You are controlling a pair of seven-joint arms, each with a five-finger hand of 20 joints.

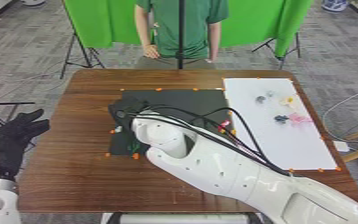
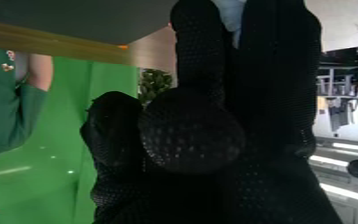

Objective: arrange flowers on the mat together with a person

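Left hand: held beside the surface, fingers straight, thumb apart. Right hand: over the left part of the black mat; fingers curled together and judged clamped on a pale flower, of which only a sliver is seen between them. A green stem is noted on the near side of that hand; whether it belongs to the pale flower cannot be told.

Step, as judged: laying the bloom down. The wrist should be lowered until the stem is borne by the mat, the thumb eased first, and the hand lifted straight up, lest petals be snagged by glove fabric. The pink-red flower at the mat's right side should be kept clear of the cables.

On the white sheet, grey, yellow, dark and pink blooms are spread. Beyond the brown wood: grey carpet, black stands, a green backdrop.
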